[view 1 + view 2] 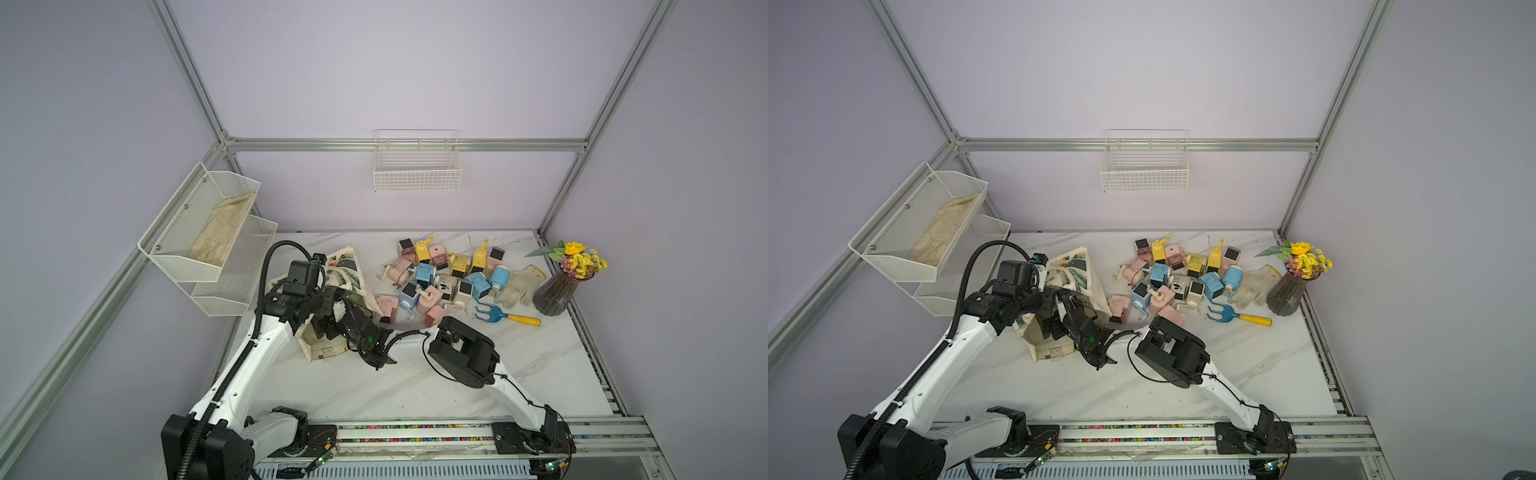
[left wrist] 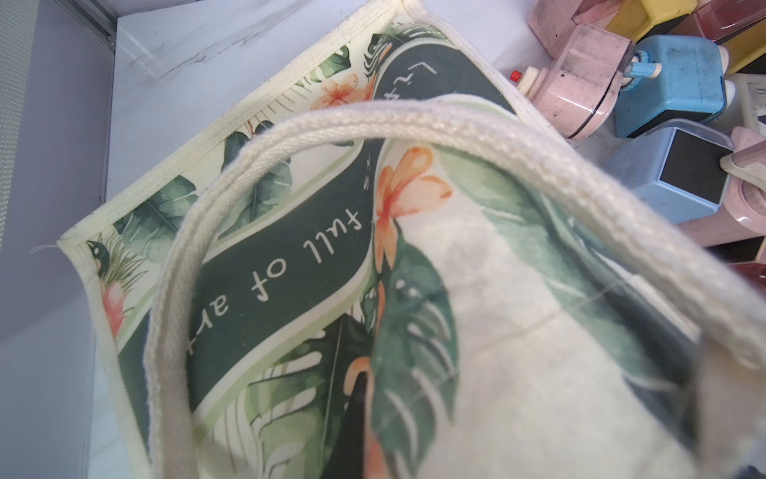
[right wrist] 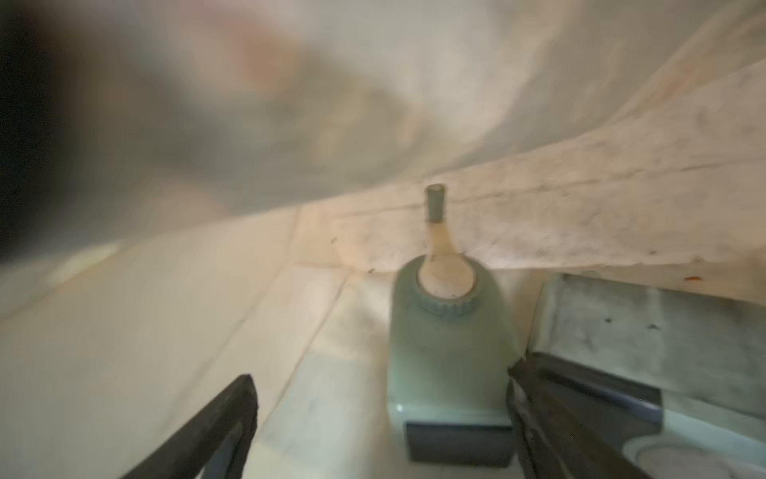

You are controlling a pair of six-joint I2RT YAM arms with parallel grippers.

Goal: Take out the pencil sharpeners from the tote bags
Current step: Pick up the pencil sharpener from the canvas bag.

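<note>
Pale green boxy plastic pencil sharpener (image 3: 452,356) lies inside cream canvas tote bag with leafy print (image 2: 290,257), crank end pointing deeper in, black face toward the spread right gripper (image 3: 381,427); cloth sags overhead. Bag print reads "full of art". Left gripper, hidden, pressed together at the bag mouth. Loose sharpener pile (image 1: 449,278) lies right of bag, blue rake (image 1: 494,312) beyond.

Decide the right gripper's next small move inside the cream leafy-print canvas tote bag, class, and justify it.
Probably ease the right gripper forward and close it. Its jaws stand open inside the tote bag, with a pale green boxy plastic crank sharpener lying between the fingers, ungripped. The left gripper, shut on the bag, seems to hold it open.
</note>
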